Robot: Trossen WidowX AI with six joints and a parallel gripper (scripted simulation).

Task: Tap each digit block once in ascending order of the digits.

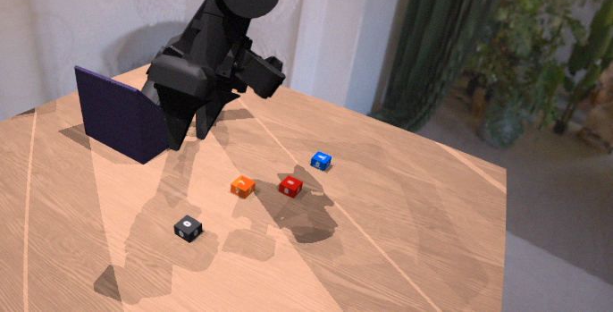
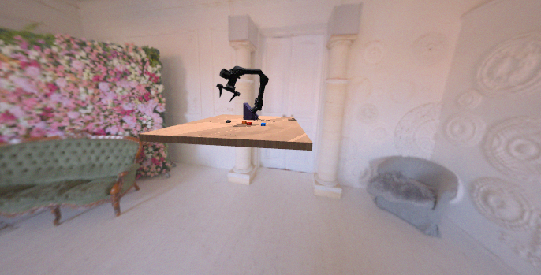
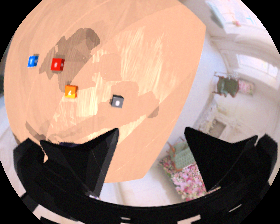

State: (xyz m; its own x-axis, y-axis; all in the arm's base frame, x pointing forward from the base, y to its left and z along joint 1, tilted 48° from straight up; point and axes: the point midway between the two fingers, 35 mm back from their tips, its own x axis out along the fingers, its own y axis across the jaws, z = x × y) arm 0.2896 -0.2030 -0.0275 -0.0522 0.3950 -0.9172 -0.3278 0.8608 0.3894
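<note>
A black block (image 1: 188,229) (image 2: 228,121) (image 3: 117,101) has a digit that looks like 0. An orange block (image 1: 242,187) (image 2: 244,122) (image 3: 71,92) shows 7. Close to it sits a red block (image 1: 290,187) (image 2: 249,124) (image 3: 57,64) with a round digit, too blurred to tell. A blue block (image 1: 321,161) (image 2: 263,124) (image 3: 33,61) seems to show 1 on top; its side digit is unclear. All four rest apart on the table. My gripper (image 1: 188,142) (image 2: 225,98) (image 3: 152,131) is open and empty, high above the table, touching no block.
A dark purple upright panel (image 1: 121,123) (image 2: 248,112) stands on the wooden table (image 1: 402,235) (image 2: 213,130) beside the arm's base. The arm's shadow falls around the blocks. A sofa and an armchair stand on the floor beyond the table.
</note>
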